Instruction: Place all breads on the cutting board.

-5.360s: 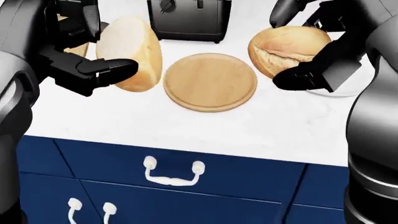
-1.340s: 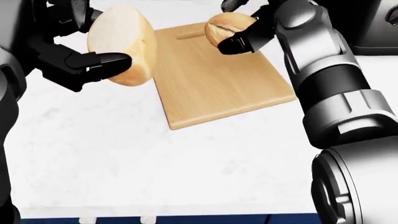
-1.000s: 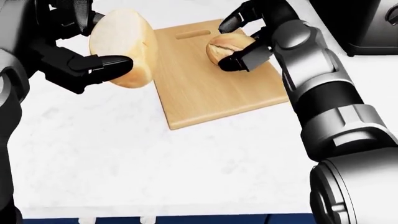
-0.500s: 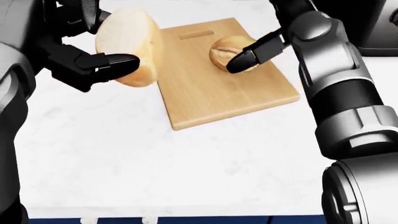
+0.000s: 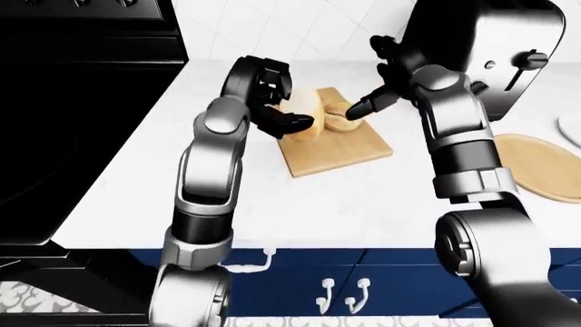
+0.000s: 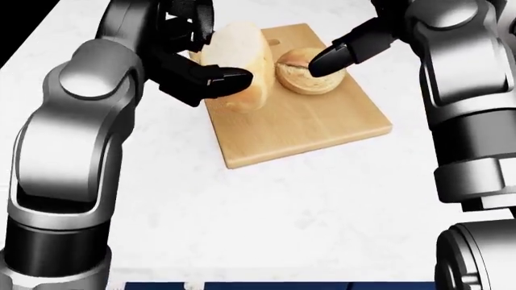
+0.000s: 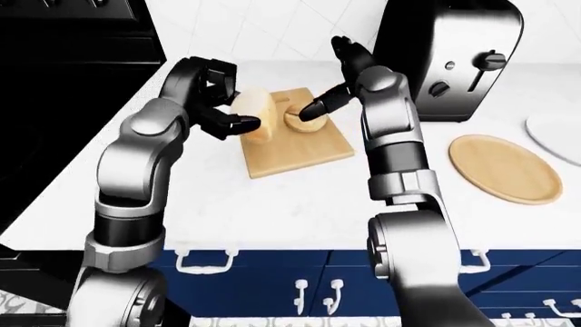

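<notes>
Roll (image 6: 310, 71) is down on the board (image 6: 302, 124), lying near its top edge in the head view, where half a second ago my right fingertip was just leaving it and before that I had it clamped in the air. My right hand (image 6: 359, 42) is now spread open above it, one finger (image 6: 334, 58) hanging over the roll; I cannot tell whether it touches. So one bread counts as placed, by my reckoning.

The loaf (image 6: 239, 65) has come across too. Earlier I held it out over bare counter (image 6: 266, 217) to the left of the board; now it hangs over the board's upper left corner, right beside the roll, on its edge. My left hand (image 6: 198, 69) is clenched round it, with one finger (image 6: 222, 77) across its lower face and the rest behind. I cannot tell whether its underside already rests on the wood. What is left, I judge, is to lower it and let go.

The roll is the thing in my way: the loaf sits so close that a careless drop could nudge it or tip onto it. The lower half of the board is free, so there is room toward me.

To the right, well apart from the board, stand the toaster (image 7: 449, 58) and a round wooden plate (image 7: 506, 168). A black stove (image 5: 82, 102) fills the left of the eye views.
</notes>
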`<state>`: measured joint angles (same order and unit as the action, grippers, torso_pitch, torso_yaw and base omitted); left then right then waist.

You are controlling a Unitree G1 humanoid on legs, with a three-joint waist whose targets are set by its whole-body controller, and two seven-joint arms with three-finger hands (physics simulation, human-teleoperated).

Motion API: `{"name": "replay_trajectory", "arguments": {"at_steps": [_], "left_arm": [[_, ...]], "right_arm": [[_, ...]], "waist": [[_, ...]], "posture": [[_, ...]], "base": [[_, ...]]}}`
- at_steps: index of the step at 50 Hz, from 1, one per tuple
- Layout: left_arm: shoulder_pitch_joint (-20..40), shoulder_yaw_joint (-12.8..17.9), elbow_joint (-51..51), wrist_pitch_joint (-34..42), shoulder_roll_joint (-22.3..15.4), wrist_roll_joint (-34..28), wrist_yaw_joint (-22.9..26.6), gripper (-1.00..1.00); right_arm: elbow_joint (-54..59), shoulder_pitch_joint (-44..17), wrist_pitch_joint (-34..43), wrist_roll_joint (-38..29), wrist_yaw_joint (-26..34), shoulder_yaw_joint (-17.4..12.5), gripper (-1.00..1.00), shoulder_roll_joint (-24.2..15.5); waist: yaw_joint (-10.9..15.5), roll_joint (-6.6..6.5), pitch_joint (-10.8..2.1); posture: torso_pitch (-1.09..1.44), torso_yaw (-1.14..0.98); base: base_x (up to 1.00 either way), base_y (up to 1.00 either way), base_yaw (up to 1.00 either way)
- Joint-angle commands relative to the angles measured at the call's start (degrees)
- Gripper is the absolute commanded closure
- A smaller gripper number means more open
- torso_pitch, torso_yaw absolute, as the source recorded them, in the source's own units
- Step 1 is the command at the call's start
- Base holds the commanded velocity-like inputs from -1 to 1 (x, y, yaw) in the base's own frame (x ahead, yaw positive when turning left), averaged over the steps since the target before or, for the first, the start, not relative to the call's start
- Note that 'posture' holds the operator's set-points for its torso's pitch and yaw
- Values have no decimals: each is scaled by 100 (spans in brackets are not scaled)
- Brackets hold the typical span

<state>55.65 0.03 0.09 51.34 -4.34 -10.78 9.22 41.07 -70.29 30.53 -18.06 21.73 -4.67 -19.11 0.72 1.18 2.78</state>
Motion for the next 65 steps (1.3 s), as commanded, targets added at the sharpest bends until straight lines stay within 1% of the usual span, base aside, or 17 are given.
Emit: {"name": "replay_trajectory", "arguments": {"at_steps": [1,8,14,16,22,26,28,33,37,38,39,41,45,54,58,61,65], "left_arm": [[202,-32,-190,-239,9,-26,-33,100],[105,-167,121,-482,174,-194,-26,100],[156,-153,383,-618,245,-293,-19,91],[143,-179,431,-655,293,-323,-23,80],[171,-189,736,-839,348,-421,-53,73],[172,-208,868,-931,398,-472,-87,56],[167,-218,919,-964,412,-499,-82,43],[140,-227,1029,-1065,433,-567,-68,35],[132,-223,1171,-1184,450,-603,-91,20],[132,-227,1195,-1205,451,-615,-90,15],[139,-219,1215,-1213,454,-620,-92,-11],[133,-221,1259,-1247,460,-638,-98,-29],[136,-220,1306,-1276,468,-664,-102,-44],[73,-226,1354,-1375,490,-710,-90,-54],[32,-212,1203,-1299,468,-719,-34,-52],[17,-200,846,-1061,417,-730,78,-51],[202,-92,374,-627,278,-691,253,-47]], "right_arm": [[-220,-250,-186,-3,-71,-37,-100,-64],[-107,-231,-281,7,-150,-35,-100,-31],[-98,-218,-298,13,-164,-33,-100,-35],[-72,-207,-312,7,-185,-28,-100,-28],[-65,-173,-358,27,-169,-37,-100,-40],[-111,-157,-331,29,-159,-36,-100,-38],[-129,-139,-329,33,-151,-45,-100,-52],[-112,-125,-349,35,-159,-50,-100,-68],[-96,-142,-346,30,-156,-46,-100,-73],[-74,-144,-364,29,-160,-46,-100,-76],[-76,-147,-357,29,-159,-46,-100,-76],[-89,-135,-350,25,-156,-44,-100,-75],[-44,-130,-391,28,-169,-48,-100,-74],[-21,-75,-420,31,-198,-50,-100,-65],[-120,-50,-371,29,-149,-56,-100,-103],[-479,-3,-112,1,-13,-63,-100,-167],[-1396,187,512,-28,302,-84,-100,-244]], "waist": [[2,14,-206],[-1,21,-215],[1,36,-223],[1,41,-221],[11,56,-223],[14,64,-227],[15,68,-227],[19,75,-228],[20,78,-232],[19,78,-233],[19,78,-234],[19,79,-236],[18,82,-237],[17,79,-247],[13,79,-250],[16,77,-247],[22,75,-223]], "posture": [[0,0],[0,0],[0,0],[0,0],[0,0],[0,0],[0,0],[0,0],[0,0],[0,0],[0,0],[0,0],[0,0],[0,0],[0,0],[0,0],[0,0]], "base": [[0,0,0],[0,0,0],[0,0,0],[0,0,0],[0,0,0],[0,0,0],[0,0,0],[0,0,0],[0,0,0],[0,0,0],[0,0,0],[0,0,0],[0,0,0],[0,0,0],[0,0,0],[0,0,0],[0,0,0]]}}
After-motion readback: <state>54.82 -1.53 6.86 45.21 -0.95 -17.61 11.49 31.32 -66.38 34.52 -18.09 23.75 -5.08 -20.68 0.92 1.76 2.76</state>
